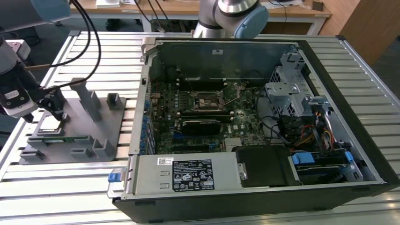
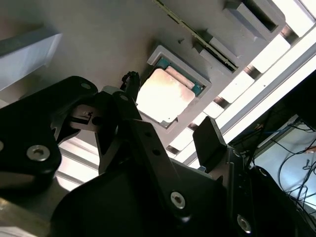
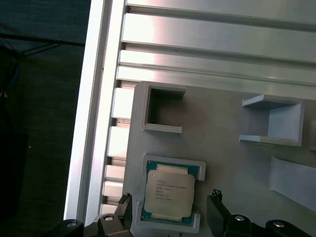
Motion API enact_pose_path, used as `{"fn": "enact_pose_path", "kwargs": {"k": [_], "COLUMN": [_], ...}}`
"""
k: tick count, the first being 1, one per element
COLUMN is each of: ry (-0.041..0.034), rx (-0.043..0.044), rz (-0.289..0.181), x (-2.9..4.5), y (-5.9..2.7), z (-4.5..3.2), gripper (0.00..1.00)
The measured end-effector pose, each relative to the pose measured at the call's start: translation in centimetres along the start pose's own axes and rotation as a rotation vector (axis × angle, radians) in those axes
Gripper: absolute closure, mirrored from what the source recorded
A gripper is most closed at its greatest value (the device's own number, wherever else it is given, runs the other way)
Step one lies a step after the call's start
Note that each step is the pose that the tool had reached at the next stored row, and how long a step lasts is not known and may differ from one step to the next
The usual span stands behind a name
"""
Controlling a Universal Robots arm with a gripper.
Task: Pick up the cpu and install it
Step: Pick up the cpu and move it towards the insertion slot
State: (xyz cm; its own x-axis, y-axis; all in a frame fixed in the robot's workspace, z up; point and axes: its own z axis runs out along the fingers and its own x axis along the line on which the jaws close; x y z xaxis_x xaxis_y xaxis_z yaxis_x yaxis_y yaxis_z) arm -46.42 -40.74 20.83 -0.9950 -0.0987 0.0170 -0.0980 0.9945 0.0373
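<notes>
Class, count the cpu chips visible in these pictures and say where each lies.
1. The cpu lies in a pocket of the fixture plate, between the open jaws of the gripper; others may be hidden.

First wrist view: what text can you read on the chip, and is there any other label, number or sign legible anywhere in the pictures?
Small flat square silver-grey cpu, first wrist view: several lines of dark print on its metal top, too small to read.
Black-and-white label on the grey metal box, exterior view: print and symbols, too small to read.
Small white sticker on the same box: blurred.
No text can be quoted.
</notes>
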Motion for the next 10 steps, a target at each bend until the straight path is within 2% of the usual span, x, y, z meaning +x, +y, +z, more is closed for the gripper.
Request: {"fn": "enact_pose_path", "kwargs": {"k": [10], "ry": [-0.0001], "rx": [0.0008], "rz": [0.005], "x": [-0.03], "y": [0.16], "z": [0.75], "gripper": [0.30]}}
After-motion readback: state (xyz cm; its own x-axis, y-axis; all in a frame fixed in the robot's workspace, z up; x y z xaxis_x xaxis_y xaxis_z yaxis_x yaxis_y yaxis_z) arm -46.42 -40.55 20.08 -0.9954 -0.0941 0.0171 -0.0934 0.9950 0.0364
